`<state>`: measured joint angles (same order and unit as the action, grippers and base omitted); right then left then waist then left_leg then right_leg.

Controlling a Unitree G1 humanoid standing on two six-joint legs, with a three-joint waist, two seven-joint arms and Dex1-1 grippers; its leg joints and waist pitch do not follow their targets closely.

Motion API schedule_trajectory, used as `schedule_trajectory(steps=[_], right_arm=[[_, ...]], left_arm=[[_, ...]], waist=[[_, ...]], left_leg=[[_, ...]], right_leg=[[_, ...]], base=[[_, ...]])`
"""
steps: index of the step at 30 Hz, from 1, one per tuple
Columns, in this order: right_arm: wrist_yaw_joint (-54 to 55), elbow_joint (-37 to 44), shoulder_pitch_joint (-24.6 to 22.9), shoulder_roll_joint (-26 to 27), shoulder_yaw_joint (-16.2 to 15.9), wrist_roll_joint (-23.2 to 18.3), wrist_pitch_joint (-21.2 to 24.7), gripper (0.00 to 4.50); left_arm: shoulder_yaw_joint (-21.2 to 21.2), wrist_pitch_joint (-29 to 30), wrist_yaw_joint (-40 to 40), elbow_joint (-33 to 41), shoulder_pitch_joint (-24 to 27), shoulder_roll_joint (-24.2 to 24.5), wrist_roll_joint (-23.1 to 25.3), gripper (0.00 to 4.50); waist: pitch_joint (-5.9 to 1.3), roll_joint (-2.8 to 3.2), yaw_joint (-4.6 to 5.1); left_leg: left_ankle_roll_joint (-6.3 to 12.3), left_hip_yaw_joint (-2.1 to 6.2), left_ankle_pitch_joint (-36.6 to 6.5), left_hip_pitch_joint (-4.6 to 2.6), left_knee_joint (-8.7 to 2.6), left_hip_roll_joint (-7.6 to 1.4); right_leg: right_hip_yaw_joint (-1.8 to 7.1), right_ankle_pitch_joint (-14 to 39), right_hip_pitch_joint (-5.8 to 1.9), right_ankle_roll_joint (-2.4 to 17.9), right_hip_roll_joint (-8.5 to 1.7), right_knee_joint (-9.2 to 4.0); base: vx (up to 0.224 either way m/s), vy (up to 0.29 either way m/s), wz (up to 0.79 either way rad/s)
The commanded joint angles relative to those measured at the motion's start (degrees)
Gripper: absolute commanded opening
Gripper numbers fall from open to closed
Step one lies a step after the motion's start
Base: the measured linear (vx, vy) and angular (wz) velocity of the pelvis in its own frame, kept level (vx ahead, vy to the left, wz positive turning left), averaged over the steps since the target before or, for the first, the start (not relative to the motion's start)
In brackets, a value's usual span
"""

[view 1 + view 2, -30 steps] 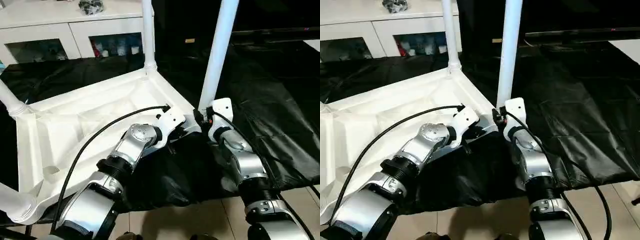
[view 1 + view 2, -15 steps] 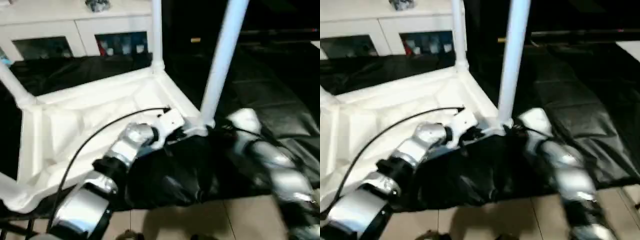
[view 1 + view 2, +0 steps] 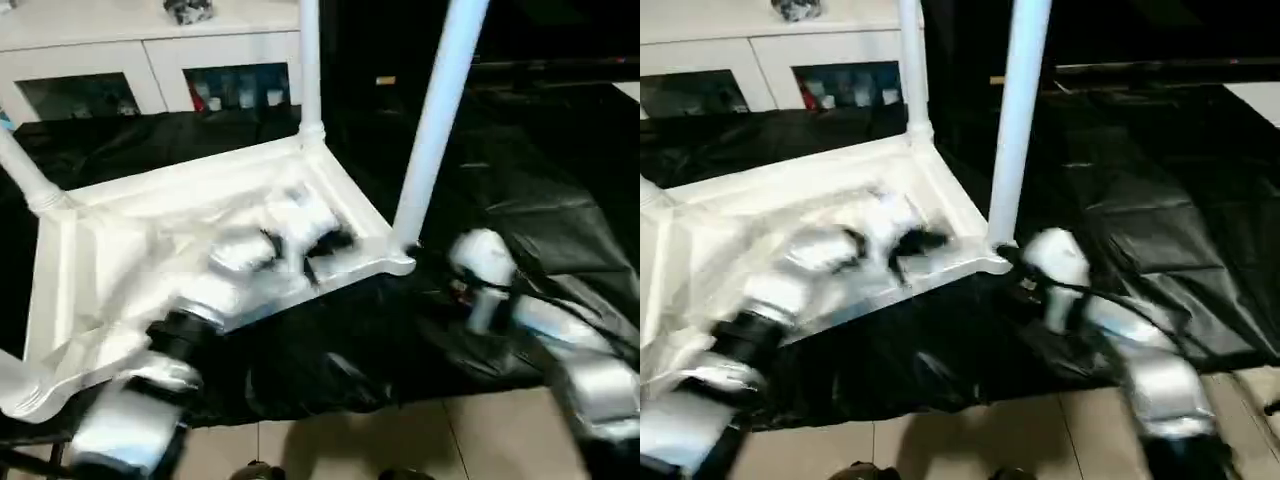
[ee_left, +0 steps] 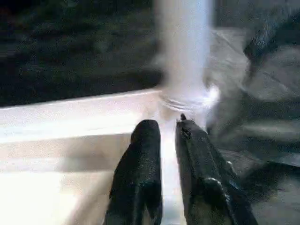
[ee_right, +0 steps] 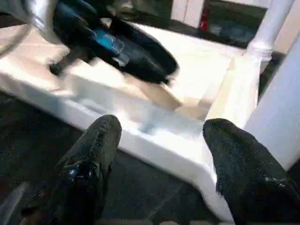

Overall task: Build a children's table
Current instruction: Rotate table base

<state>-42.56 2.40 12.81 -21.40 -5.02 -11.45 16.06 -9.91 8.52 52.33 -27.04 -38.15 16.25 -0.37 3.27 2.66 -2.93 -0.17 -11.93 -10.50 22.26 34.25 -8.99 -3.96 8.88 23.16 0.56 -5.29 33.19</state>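
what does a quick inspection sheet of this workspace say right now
surface: black-covered work table, wrinkled.
job's things: tabletop upside down, ribs up; legs standing in its corner sockets.
clutter: nothing seen on the cover.
grippers: left gripper over the tabletop near a leg's base, jaws nearly together, empty; right gripper off the tabletop's near corner, jaws wide, empty.
cables: black cable on the right forearm.
surroundings: white glass-door cabinet behind; tiled floor in front.

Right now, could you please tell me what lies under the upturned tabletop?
The tabletop lies ribbed side up on the black cover of the work table, which shows all around it. What is beneath the tabletop's middle is hidden by the tabletop.
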Motion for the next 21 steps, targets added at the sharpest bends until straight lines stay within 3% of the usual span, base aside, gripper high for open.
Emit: schedule_trajectory(steps=[1,2,3,4,5,6,7,8,11,14,15,16,18,21], right_arm=[[2.8,-2.41,1.72,1.34,-0.67,1.99,0.38,3.23],[3.8,-3.56,2.59,2.25,-1.2,2.81,0.0,3.23],[4.17,-4.58,3.43,3.12,-1.71,2.69,0.02,3.23],[4.17,-4.58,3.43,3.12,-1.71,2.69,0.02,3.23],[4.47,-5.46,4.1,3.79,-2.08,2.56,-0.11,3.23],[5.04,-7.07,5.1,4.8,-2.36,2.59,-0.57,3.23],[6.53,-10.3,6.91,6.54,-2.38,2.89,-1.26,3.23],[8.51,-14.26,9.06,8.44,-2.14,3.46,-2.41,3.23],[10.91,-20.5,12.48,11.38,-1.03,3.36,-3.37,3.23],[14.39,-27.5,16.64,13.74,0.31,4.13,-5.58,3.23],[16.79,-30.31,18.44,14.5,1.14,4.42,-6.33,3.23],[17.76,-31.43,19.13,14.74,1.43,4.54,-6.61,3.23],[23.85,-37.31,22.8,15.64,3.51,5.01,-7.7,3.23],[28.69,-42.36,25.73,15.56,5.61,5.19,-9.35,3.23]], left_arm=[[1.36,5.67,4.34,5.3,2.99,4.22,-1.31,1.19],[1.63,7.83,6.67,8.17,4.49,6.63,-1.98,1.32],[1.6,9.93,9.27,11.2,6.25,9.16,-2.74,1.39],[1.6,9.93,9.27,11.2,6.25,9.16,-2.74,1.39],[1.49,11.59,11.2,13.49,7.61,10.99,-3.49,1.5],[1.33,13.84,13.05,16.24,9.23,12.97,-4.68,1.5],[0.94,16.97,15.31,19.91,11.42,15.2,-6.68,1.64],[0.2,20.08,16.65,23.86,13.54,17.13,-8.51,1.82],[-1.22,23.65,17.35,28.66,16.19,18.83,-9.96,1.85],[-2.99,24.32,16.06,29.28,17.41,18.47,-7.49,2.25],[-3.75,23.57,14.37,28.08,17.35,17.76,-4.96,2.23],[-4.05,23.47,13.67,27.74,17.31,17.64,-4.13,2.24],[-6.28,21.63,9.58,24.72,16.92,17.2,1.13,2.42],[-8.03,21.17,6.16,22.91,16.6,17.13,2.83,2.67]], waist=[[-3.74,-1.28,-0.28],[-3.87,-1.31,-0.28],[-3.75,-1.84,0.03],[-3.8,-1.25,-0.11],[-3.87,-1.2,-0.32],[-3.84,-1.57,-0.4],[-3.94,-1.29,-0.59],[-3.89,-1.79,-0.47],[-3.5,-1.54,-0.5],[-3.45,-1.61,-0.56],[-3.51,-1.39,-0.64],[-3.43,-1.58,-0.36],[-3.44,-1.67,-0.1],[-3.66,-1.58,-0.22]], left_leg=[[2.68,2.62,-13.27,-0.96,-4.73,-4.37],[1.56,2.71,-13.42,-1.44,-4.82,-4.59],[1.61,2.48,-13.52,-1.44,-4.9,-4.49],[0.87,2.49,-13.7,-1.83,-4.97,-4.53],[0.33,2.37,-13.88,-2.16,-4.88,-4.56],[0.16,2.18,-13.83,-2.31,-4.92,-4.61],[-0.19,2.34,-13.57,-2.27,-4.93,-4.65],[-1.2,2.29,-13.83,-2.14,-5.22,-4.69],[-2.76,2.01,-15.74,-2.66,-5.27,-4.44],[-4.32,2.07,-17.85,-2.63,-5.43,-4.24],[-4.59,2.07,-18.02,-2.84,-5.39,-4.24],[-5.0,2.15,-17.97,-2.62,-5.45,-4.19],[-5.1,2.26,-17.53,-2.34,-5.42,-4.1],[-5.01,2.26,-17.96,-2.51,-5.18,-4.06]], right_leg=[[2.48,20.3,-2.07,11.28,-4.26,-3.6],[2.52,19.95,-1.85,11.02,-4.16,-3.26],[2.58,19.79,-1.67,10.88,-3.85,-3.48],[2.69,18.74,-1.52,11.1,-3.77,-3.23],[2.78,17.3,-1.39,11.29,-3.76,-3.13],[2.83,16.68,-1.28,11.54,-3.71,-3.14],[2.83,15.67,-1.37,11.95,-3.84,-2.71],[2.79,14.51,-1.42,12.81,-3.86,-2.28],[2.98,15.66,-0.88,12.72,-3.62,-2.65],[3.19,17.22,-1.21,11.3,-3.66,-2.89],[3.22,17.17,-1.05,11.06,-3.65,-2.87],[3.27,16.91,-1.27,10.9,-3.58,-2.9],[3.33,17.28,-1.46,10.64,-3.73,-2.98],[3.3,17.75,-1.45,10.44,-3.73,-2.94]], base=[[0.0,0.0,0.0],[0.0,0.0,0.0],[0.0,0.0,0.0],[0.0,0.0,0.0],[0.0,0.0,0.0],[0.0,0.0,0.0],[0.0,0.0,0.0],[0.0,0.0,0.0],[0.0,0.0,0.0],[0.0,0.0,0.0],[0.0,0.0,0.0],[0.0,0.0,0.0],[0.0,0.0,0.0],[0.0,0.0,0.0]])
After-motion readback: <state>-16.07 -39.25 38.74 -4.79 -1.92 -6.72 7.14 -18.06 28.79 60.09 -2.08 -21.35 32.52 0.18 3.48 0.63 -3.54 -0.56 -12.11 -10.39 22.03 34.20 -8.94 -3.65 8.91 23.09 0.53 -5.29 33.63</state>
